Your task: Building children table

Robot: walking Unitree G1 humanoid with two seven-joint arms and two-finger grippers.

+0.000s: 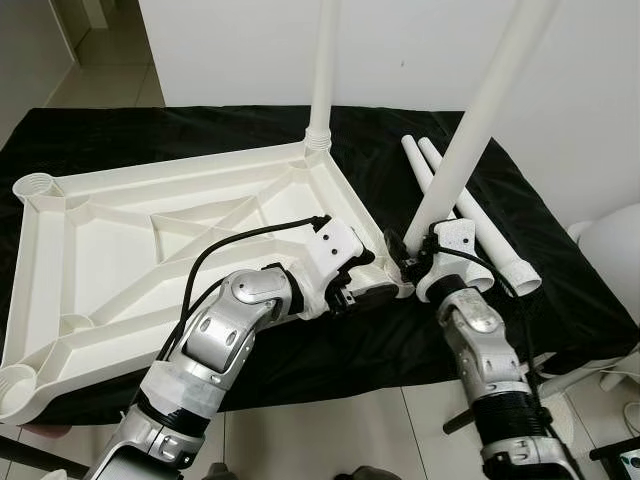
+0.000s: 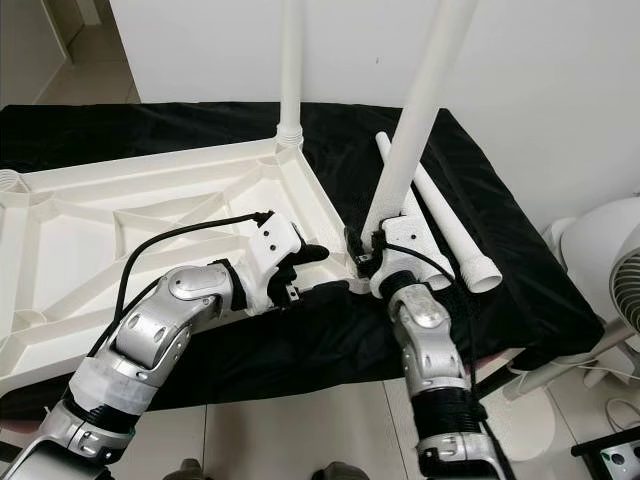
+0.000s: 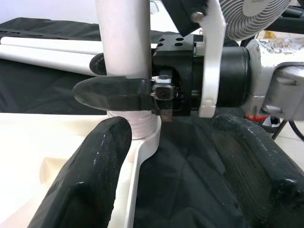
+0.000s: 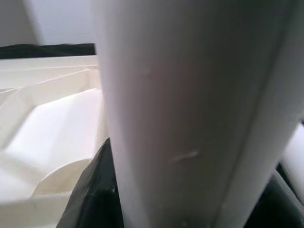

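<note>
White plastic children's tabletop (image 1: 120, 250), ribbed underside up, lies on the black cloth-covered counter (image 1: 560, 290), spanning its left and middle part.

Right gripper (image 1: 408, 262): jaws clamped around the foot of a white plastic tube leg (image 1: 470, 130), which stands tilted at the tabletop's near right corner, its threaded end at the corner socket. One black finger (image 3: 111, 93) crosses the front of the tube, touching it, in the left wrist view.

Left gripper (image 1: 385, 290): jaws apart, wide, holding nothing. It sits just beside the same corner; one fat black finger (image 3: 88, 175) is over the tabletop rim, the other over bare cloth.

Count of legs: four. One upright white leg (image 1: 324, 70) is seated in the far right corner socket. One is held by the right gripper. Two loose white legs (image 1: 490, 235) lie side by side, touching, on the cloth toward the counter's right edge.

Open round sockets: two seen at the left corners (image 1: 36, 186).

White fan (image 2: 600, 260) stands on the floor off the counter's right side.
</note>
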